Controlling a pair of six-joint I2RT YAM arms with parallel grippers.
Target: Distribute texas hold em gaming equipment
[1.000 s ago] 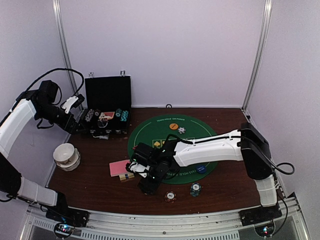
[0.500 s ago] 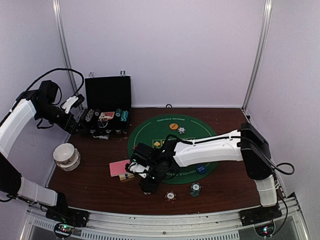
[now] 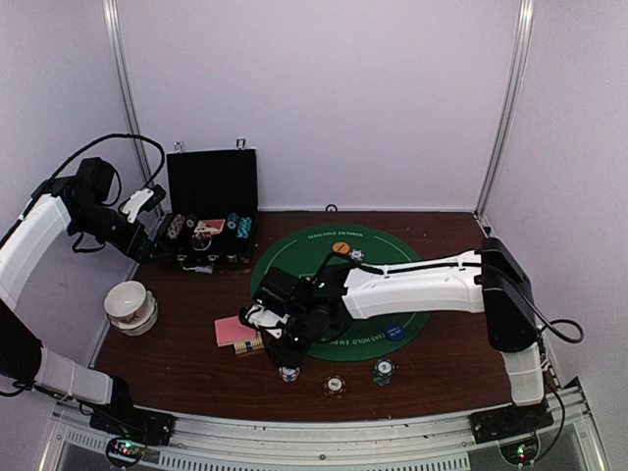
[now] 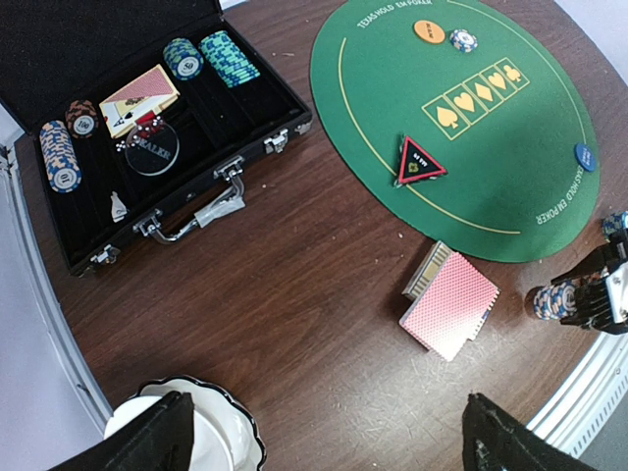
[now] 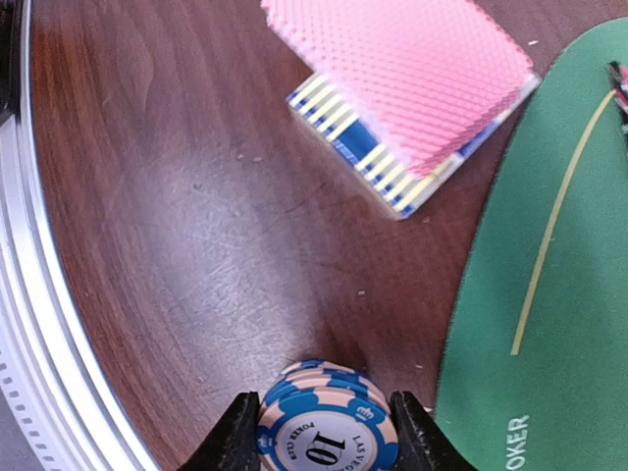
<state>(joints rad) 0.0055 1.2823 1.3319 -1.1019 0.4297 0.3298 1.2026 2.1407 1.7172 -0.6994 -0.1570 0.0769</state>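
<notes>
Comparing with a second ago, the right arm (image 3: 412, 285) has drawn its wrist back toward the green mat (image 3: 294, 257). A chip stack (image 3: 288, 373) that the arm covered then now shows near the front edge of the tabletop (image 3: 186, 363). The left arm (image 3: 34, 231) has not moved and hangs high beside the open black case (image 3: 211, 211). Its left fingers (image 4: 152, 442) are spread wide, grasping nothing.

The right fingers (image 5: 240, 446) are clenched on that chip stack, one against each side. The wrist view does not settle whether the stack rests on the wood or sits just clear of it. Its chips are blue with pale striped edges, and the top one is marked 10.

The pink-backed playing cards (image 4: 451, 304) lie in a slumped pile just off the mat's left rim, over a blue-and-yellow striped edge. To the right of the gripped stack along the front stand a second stack (image 3: 334, 384) and a third stack (image 3: 383, 371), each apart from the next.

On the mat, the red-edged triangle marker (image 4: 419, 162) lies near the left rim. The orange button (image 4: 429, 32) sits at the far side with a single chip (image 4: 463, 40) just beside it. The blue button (image 4: 585, 157) sits at the near right.
</notes>
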